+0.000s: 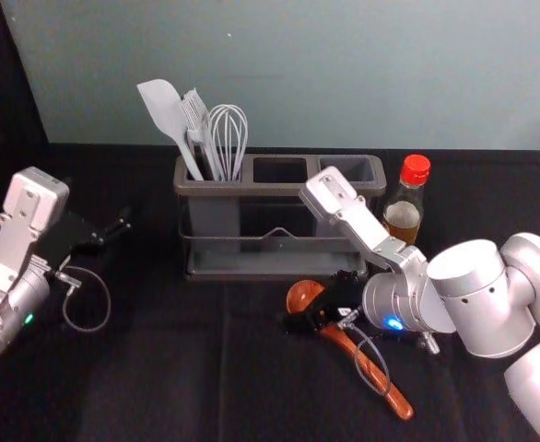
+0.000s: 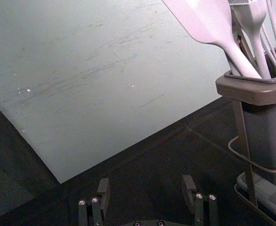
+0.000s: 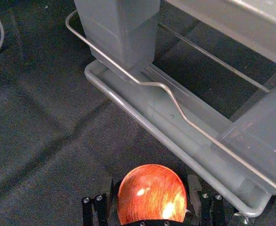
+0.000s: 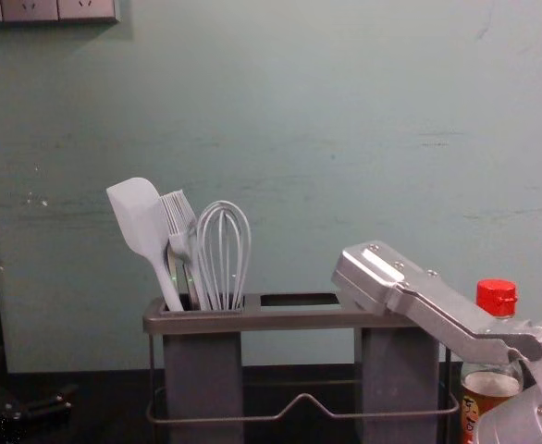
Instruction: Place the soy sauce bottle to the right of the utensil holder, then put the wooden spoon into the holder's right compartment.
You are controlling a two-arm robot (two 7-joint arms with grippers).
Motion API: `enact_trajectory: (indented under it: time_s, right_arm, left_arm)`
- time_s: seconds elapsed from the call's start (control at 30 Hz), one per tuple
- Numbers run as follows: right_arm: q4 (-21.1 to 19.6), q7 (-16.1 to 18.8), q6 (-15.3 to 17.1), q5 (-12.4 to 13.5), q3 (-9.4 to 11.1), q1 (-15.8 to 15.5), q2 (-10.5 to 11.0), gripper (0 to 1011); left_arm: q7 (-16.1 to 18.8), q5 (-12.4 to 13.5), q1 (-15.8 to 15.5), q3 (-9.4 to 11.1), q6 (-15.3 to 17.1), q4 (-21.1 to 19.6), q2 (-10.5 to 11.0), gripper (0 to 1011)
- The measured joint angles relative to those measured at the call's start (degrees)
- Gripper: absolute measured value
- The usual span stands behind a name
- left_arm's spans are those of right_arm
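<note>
On the left, I am holding my left gripper (image 1: 113, 230) beside the utensil holder (image 1: 279, 273), its fingers spread apart. The holder's left compartment is carrying a spatula (image 1: 162, 106), a brush (image 1: 196, 120) and a whisk (image 1: 228, 129). In front of the holder, I am reaching down with my right gripper (image 1: 318, 308), fingers parted around the wooden spoon's (image 1: 298, 295) bowl; its handle is slanting toward the near right. Just right of the holder, the soy sauce bottle (image 1: 405, 207) is standing upright.
</note>
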Motion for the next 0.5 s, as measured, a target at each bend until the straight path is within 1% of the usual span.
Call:
enact_trajectory:
  time_s: [0.1,0.17,0.2,0.23,0.33,0.37,0.5]
  right_arm:
    - [0.1,0.3,0.0,-0.4,0.2,-0.1,-0.1,1002]
    - [0.4,0.5,-0.2,-0.6,0.4,-0.2,-0.2,971]
    - [0.5,0.6,-0.3,-0.7,0.5,-0.2,-0.3,934]
    - [0.7,0.8,-0.4,-0.8,0.6,-0.3,-0.3,934]
    - [1.0,1.3,-0.6,-0.9,0.8,-0.3,-0.4,876]
    - [1.2,1.5,-0.7,-0.9,1.0,-0.3,-0.5,841]
    - [1.3,1.9,-0.9,-1.1,1.4,-0.5,-0.6,840]
  left_arm:
    - [0.0,0.0,0.0,0.0,0.0,0.0,0.0,1005]
    - [0.0,0.0,0.0,0.0,0.0,0.0,0.0,1005]
    - [0.0,0.0,0.0,0.0,0.0,0.0,0.0,1005]
    - [0.0,0.0,0.0,0.0,0.0,0.0,0.0,1005]
    - [0.0,0.0,0.0,0.0,0.0,0.0,0.0,1005]
    - [0.0,0.0,0.0,0.0,0.0,0.0,0.0,1005]
    - [0.0,0.0,0.0,0.0,0.0,0.0,0.0,1005]
